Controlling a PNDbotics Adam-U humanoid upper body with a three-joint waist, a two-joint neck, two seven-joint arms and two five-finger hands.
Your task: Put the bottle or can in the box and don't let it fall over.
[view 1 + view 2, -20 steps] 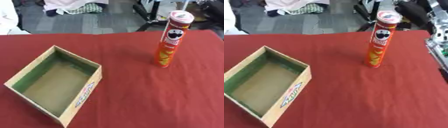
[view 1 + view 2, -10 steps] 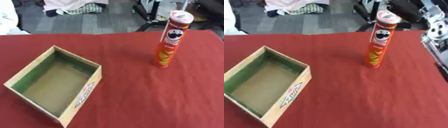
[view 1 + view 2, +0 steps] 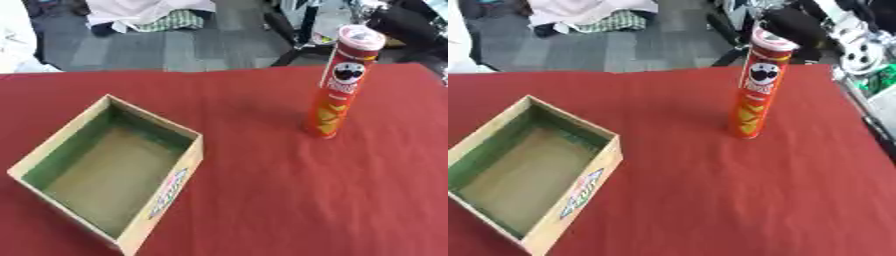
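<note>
A red cloth covered the tabletop [image 3: 262,200] from edge to edge, and beyond its far edge lay grey floor with a heap of pale fabric [image 3: 149,12] and dark equipment. The largest thing on the cloth was an open cardboard box [image 3: 109,170], set askew near the tabletop's near left corner, one corner pointing toward the far edge; its inner walls were greenish, its floor plain brown, and its outer right wall carried a printed label. Nothing lay inside it. Well apart from the box, toward the far right corner of the tabletop, a tall red and orange can [image 3: 343,82] stood upright on its base, its pale lid on top and a printed face on its upper half, with a faint shadow falling on the cloth to its left. In the right eye view, silver and black robot parts [image 3: 859,47] showed past the tabletop's right edge, near the can but not touching it; whether these belonged to a robot hand could not be told. Neither robot hand showed clearly in either view, so nothing could be said of their fingers.
</note>
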